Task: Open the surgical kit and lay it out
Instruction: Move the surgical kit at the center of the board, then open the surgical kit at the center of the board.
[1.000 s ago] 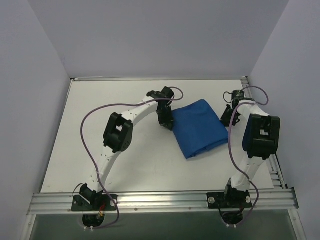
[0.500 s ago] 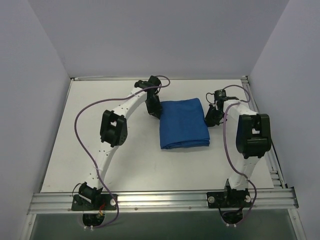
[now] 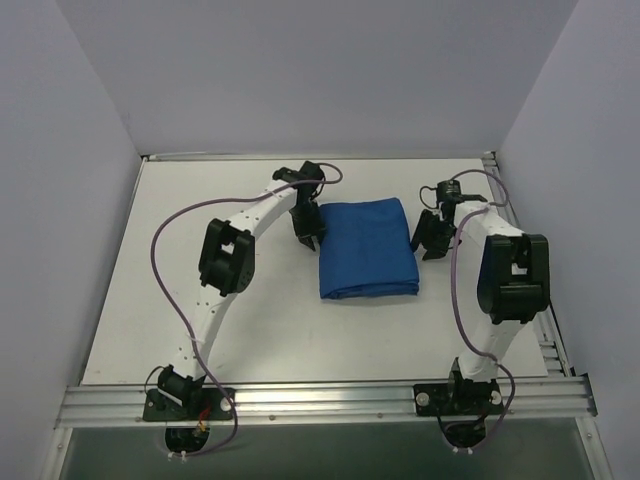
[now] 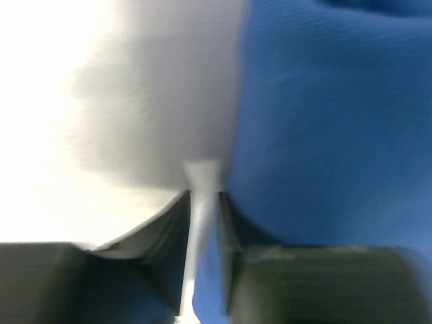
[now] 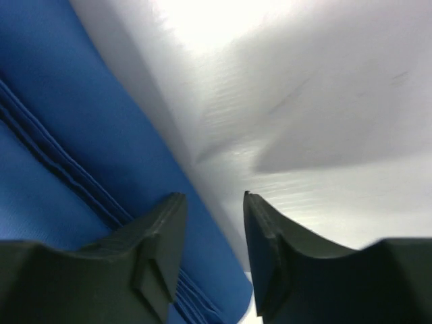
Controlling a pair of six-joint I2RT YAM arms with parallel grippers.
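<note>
The surgical kit is a folded royal-blue cloth bundle [image 3: 368, 248] lying flat at the middle of the white table [image 3: 180, 270]. The steel tray and the instruments are hidden. My left gripper [image 3: 308, 236] is low at the bundle's left edge. In the left wrist view [image 4: 202, 196] its jaws stand a narrow gap apart, with the cloth's edge [image 4: 324, 121] and table showing through the gap. My right gripper [image 3: 428, 240] is at the bundle's right edge. In the right wrist view [image 5: 211, 197] it is slightly open over the cloth's folded edge [image 5: 61, 121], holding nothing.
Grey walls close in the table on the left, back and right. A metal rail [image 3: 320, 402] runs along the near edge, with both arm bases on it. Purple cables [image 3: 165, 290] loop off each arm.
The bundle has swung from a skewed pose to square and shifted left with both grippers at its sides. Since half a second ago it lies still and both grippers have shifted only slightly.
</note>
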